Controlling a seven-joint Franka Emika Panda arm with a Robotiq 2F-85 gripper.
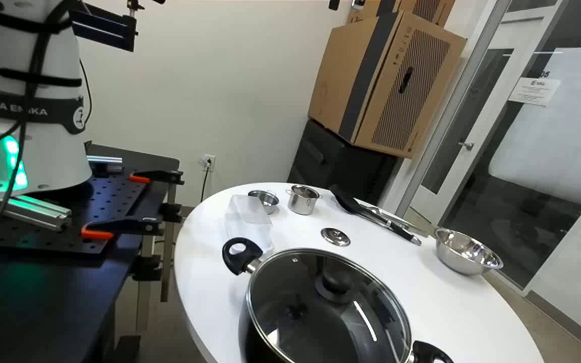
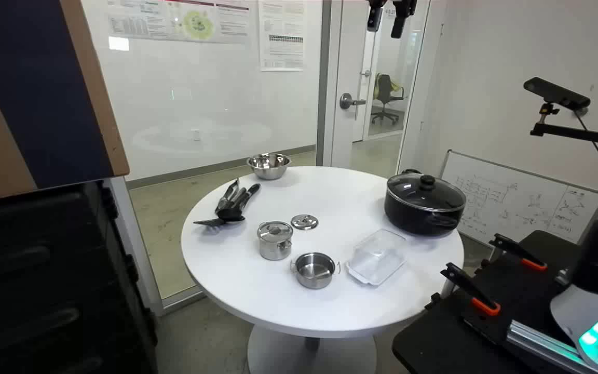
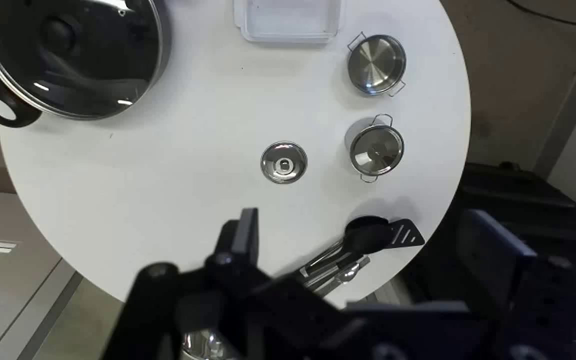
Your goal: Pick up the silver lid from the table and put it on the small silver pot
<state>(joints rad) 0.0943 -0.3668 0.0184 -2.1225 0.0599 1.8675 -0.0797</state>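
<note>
Hovering claw point(image 2: 385, 29), seemingly spread, lid point(image 3: 284, 162) on table point(image 2: 338, 196)

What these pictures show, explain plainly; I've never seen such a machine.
The machine is a robot arm; its two-fingered hand is open and holds nothing. Two pictures look in from outside the robot; the wrist view looks down from the arm itself. On the round white table are a loose silver lid, an open small silver pot, a lidded steel pot, a black stockpot with a glass lid, a clear plastic container, a steel bowl, and a slotted spatula among other utensils.
</note>
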